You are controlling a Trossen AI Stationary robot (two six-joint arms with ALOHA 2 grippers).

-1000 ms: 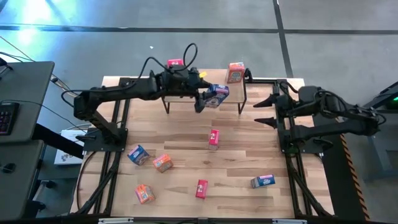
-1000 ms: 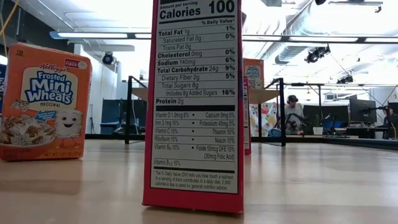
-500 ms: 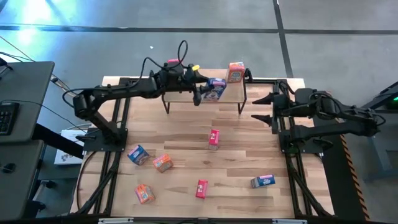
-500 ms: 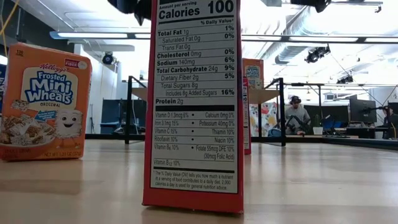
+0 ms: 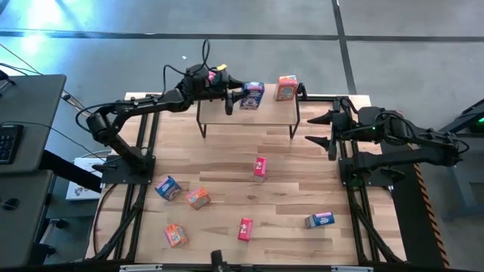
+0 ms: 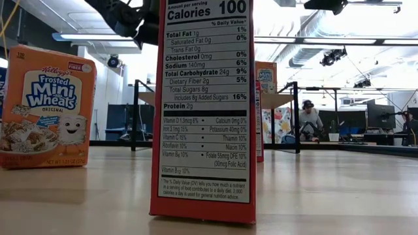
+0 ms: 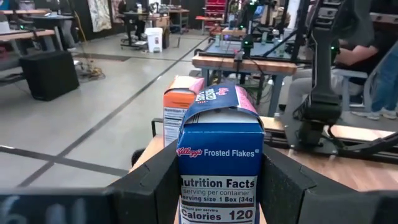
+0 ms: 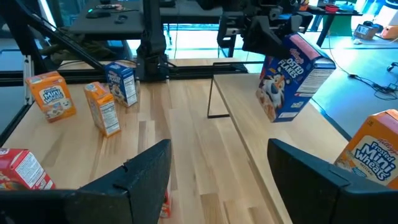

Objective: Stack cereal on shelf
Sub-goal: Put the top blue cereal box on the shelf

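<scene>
My left gripper reaches from the table's left over the shelf, a wooden board on black legs at the far edge, and is shut on a blue cereal box. The box hangs tilted over the board in the right wrist view. An orange box stands on its base on the shelf's right end. My right gripper is open and empty at the table's right side. My left gripper pinches the blue box's two broad faces between its two fingers, with the narrow nutrition side toward the wrist. The fingers come level from the table's left. The box is tilted over the shelf board; whether its lower corner touches, I cannot tell.
Loose boxes stand or lie on the table: red, blue, orange, orange, red, blue. In the low view a red box and an orange box fill the foreground.
My left gripper has carried the blue box down and toward the far edge, from in front of the shelf to over its board. The box has turned more upright and stays held.
</scene>
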